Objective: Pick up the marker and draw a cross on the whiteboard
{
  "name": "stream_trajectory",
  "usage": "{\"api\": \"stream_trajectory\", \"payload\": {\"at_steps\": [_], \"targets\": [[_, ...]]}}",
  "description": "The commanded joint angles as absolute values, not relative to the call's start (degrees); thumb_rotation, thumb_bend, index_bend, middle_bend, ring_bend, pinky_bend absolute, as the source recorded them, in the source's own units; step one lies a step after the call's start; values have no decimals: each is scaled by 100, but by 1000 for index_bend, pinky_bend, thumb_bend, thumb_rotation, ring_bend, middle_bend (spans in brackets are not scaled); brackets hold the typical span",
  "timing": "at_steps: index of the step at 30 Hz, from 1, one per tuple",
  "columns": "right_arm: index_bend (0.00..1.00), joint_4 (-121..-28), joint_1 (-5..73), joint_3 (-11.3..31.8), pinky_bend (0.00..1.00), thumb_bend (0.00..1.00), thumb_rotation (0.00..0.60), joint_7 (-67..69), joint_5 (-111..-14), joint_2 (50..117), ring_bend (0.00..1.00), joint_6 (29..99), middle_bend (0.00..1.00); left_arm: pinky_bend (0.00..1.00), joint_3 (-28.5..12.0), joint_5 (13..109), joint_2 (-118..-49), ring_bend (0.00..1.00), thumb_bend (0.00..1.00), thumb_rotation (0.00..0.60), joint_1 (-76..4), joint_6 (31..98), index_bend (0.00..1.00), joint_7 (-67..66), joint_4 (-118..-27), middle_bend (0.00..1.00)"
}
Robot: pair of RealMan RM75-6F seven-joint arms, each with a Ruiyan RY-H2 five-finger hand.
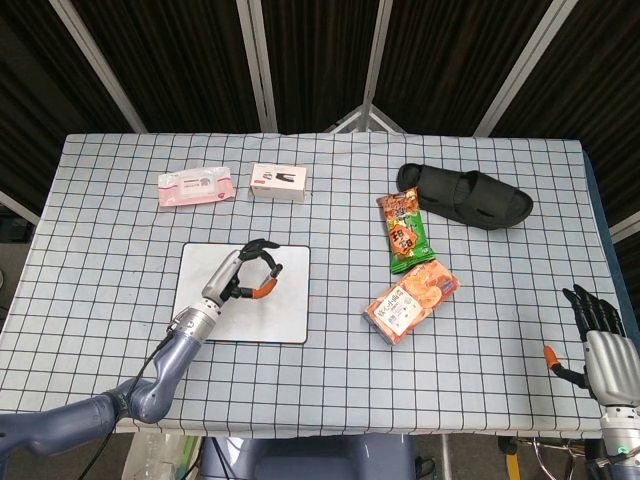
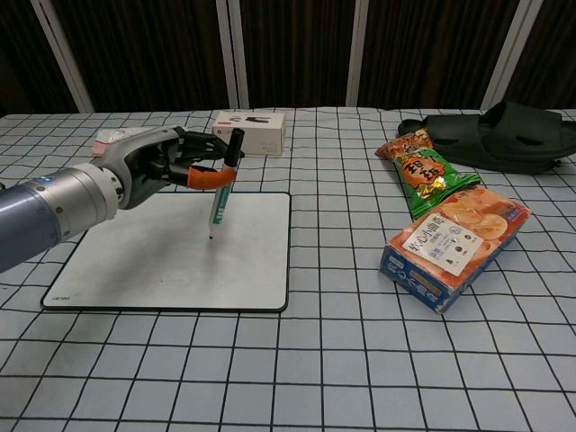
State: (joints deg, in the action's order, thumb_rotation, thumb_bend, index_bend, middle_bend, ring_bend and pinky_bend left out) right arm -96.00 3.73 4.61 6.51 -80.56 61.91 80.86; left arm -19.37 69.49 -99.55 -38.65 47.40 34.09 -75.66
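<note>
My left hand [image 2: 166, 164] [image 1: 245, 273] grips the marker [image 2: 222, 184] nearly upright, cap end up. Its tip hangs just over the whiteboard [image 2: 135, 261] [image 1: 290, 300], right of the board's middle; whether it touches the surface I cannot tell. The board is white with a dark rim and shows no drawn lines. In the head view the marker is mostly hidden by the fingers. My right hand [image 1: 598, 345] is held above the table's near right corner with its fingers apart and nothing in it.
A white box [image 2: 250, 131] and a pink packet [image 1: 196, 187] lie behind the board. To the right lie a green snack bag [image 2: 421, 174], an orange snack box [image 2: 454, 236] and a black slipper [image 2: 499, 132].
</note>
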Motion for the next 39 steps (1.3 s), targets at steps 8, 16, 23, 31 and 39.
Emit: {"api": "stream_trajectory", "payload": {"at_steps": [8,16,23,31,39], "targets": [[0,-9599,370,457,0,343,600,663,-8062,6189,0,8086,0,105,-1887,6952,-10000,57,619,600,-3875,4797,747,3409,-7347,188],[0,-9611,359,448,0,343,600,667,-8089,6184,0,8109,0,105,-1817,7008,-9873,57,619,600,-3828,4910,748,3258,-6979,190],[0,-9602,353,446,0,343,600,674,-8100,6182,0,8122,0,105,-2085,6937,-9692,57,619,600,-3735,5137,750,3649,-7041,192],[0,-9609,354,442,0,343,600,642,-8119,6186,0,8133,0,105,-2167,7056,-9287,57,619,600,-3620,5306,752,3803,-7758,195],[0,-9617,348,450,0,343,600,646,-8095,6180,0,8134,0,105,-1969,6818,-9323,57,619,600,-3550,5240,752,3506,-8103,196]]}}
